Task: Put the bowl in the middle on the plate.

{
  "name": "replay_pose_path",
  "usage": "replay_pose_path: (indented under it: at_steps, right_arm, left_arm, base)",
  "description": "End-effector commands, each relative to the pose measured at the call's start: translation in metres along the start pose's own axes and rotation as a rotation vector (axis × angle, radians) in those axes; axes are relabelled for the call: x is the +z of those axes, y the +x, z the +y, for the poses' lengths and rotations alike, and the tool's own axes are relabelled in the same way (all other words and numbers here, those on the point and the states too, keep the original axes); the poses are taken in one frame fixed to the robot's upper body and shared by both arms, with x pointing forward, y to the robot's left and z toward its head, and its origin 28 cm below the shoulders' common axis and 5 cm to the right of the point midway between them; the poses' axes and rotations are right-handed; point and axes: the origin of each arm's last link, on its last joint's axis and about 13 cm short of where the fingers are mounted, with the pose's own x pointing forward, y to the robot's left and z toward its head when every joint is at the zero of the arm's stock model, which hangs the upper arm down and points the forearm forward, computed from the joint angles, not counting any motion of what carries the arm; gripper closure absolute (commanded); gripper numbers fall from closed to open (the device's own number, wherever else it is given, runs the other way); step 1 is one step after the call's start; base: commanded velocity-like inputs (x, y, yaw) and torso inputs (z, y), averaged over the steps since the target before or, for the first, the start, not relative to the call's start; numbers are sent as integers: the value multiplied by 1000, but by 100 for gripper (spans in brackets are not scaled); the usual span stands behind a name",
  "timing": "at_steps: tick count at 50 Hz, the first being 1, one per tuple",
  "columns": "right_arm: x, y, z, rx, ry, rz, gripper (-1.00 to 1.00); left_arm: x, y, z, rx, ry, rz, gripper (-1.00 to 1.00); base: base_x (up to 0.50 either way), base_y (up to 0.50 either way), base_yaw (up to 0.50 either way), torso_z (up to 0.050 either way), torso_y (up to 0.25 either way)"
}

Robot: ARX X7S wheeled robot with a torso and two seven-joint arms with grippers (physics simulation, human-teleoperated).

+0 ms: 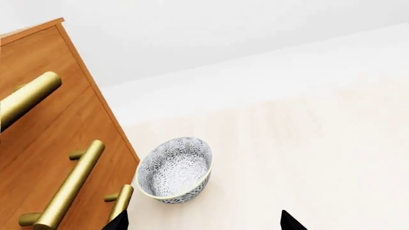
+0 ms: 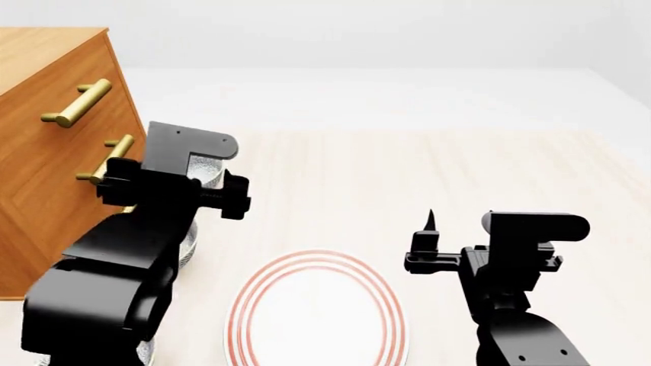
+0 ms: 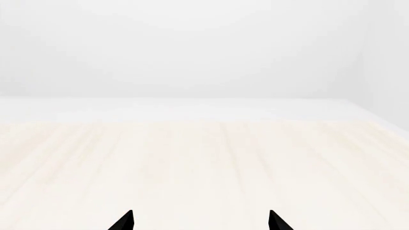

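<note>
Three patterned grey-blue bowls stand in a row beside the cabinet, mostly hidden by my left arm in the head view. The far one (image 2: 210,169) peeks out under the left gripper's housing. Only a sliver shows of the bowl in the middle (image 2: 189,245) and of the near one (image 2: 145,352). In the left wrist view one bowl (image 1: 175,169), seemingly the far one, lies ahead of my open, empty left gripper (image 1: 204,223). The plate (image 2: 317,263), white with red rings, sits at the front centre. To its right, above the table, my right gripper (image 2: 432,229) (image 3: 199,221) is open and empty.
A wooden drawer cabinet (image 2: 41,175) (image 1: 57,158) with brass bar handles (image 2: 78,103) stands at the left, close to the bowls. The pale wooden tabletop (image 2: 407,168) stretches to the back and right.
</note>
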Motion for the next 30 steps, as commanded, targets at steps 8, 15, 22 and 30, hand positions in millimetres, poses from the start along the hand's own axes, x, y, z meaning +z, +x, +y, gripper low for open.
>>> replay_pose_path:
  at_steps: [8, 15, 22, 30]
  right_arm:
    - [-2, 2, 0, 0, 8, 16, -100]
    - [-5, 3, -1, 2, 13, 26, -100]
    - [-7, 3, 0, 4, 15, 36, -100]
    - [-7, 4, 0, 6, 18, 37, -100]
  left_arm:
    - [8, 54, 5, 22, 92, 357, -100]
    - [8, 66, 7, 30, 97, 408, -100]
    - [3, 69, 6, 16, 95, 462, -100]
    - [-2, 73, 4, -18, 88, 527, -100]
  base:
    - [0, 0, 0, 0, 0]
    - [0, 0, 0, 0, 0]
    - [0, 0, 0, 0, 0]
    - [0, 0, 0, 0, 0]
